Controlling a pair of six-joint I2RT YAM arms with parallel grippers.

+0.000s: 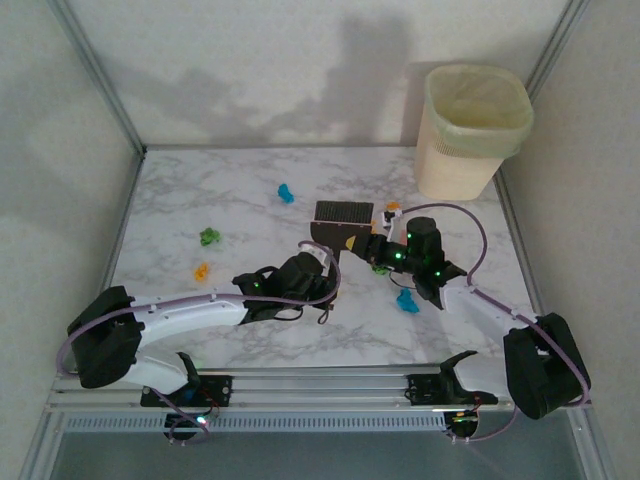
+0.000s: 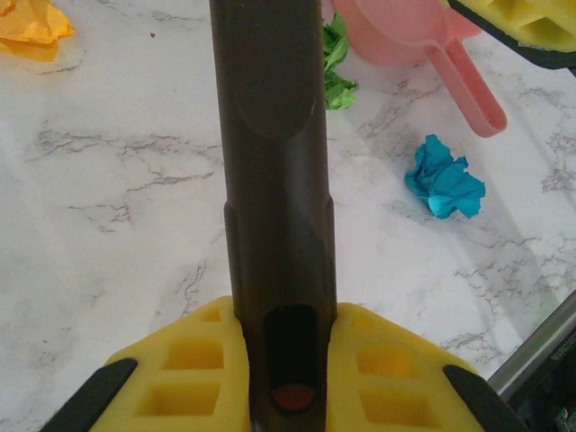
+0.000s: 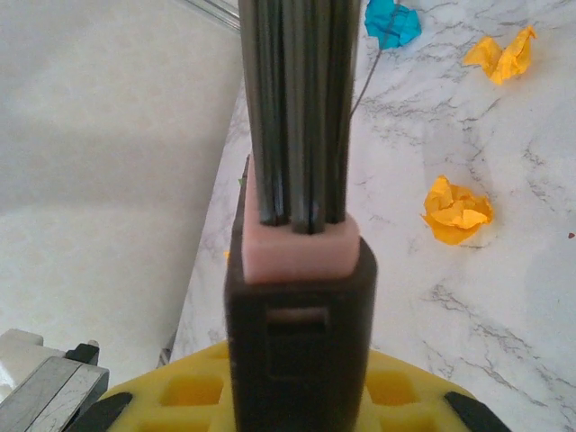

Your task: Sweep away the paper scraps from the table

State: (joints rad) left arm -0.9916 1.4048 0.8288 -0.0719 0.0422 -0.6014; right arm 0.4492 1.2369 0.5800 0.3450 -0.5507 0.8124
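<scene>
Here, brush handle (image 2: 274, 162) in left tool (image 2: 286, 369), top out of frame.

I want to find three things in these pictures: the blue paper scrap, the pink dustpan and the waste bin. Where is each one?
Blue paper scrap (image 2: 444, 178): left wrist view, middle of the crumpled ball.
Pink dustpan (image 2: 400, 31): left wrist view, on its scoop.
Waste bin (image 1: 470, 150): top external view, on its front wall.

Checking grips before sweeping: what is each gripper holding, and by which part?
Left gripper: a dark brown handle, clamped at its holed end. Right gripper: the brush, clamped on its dark brown base below the bristles.
</scene>
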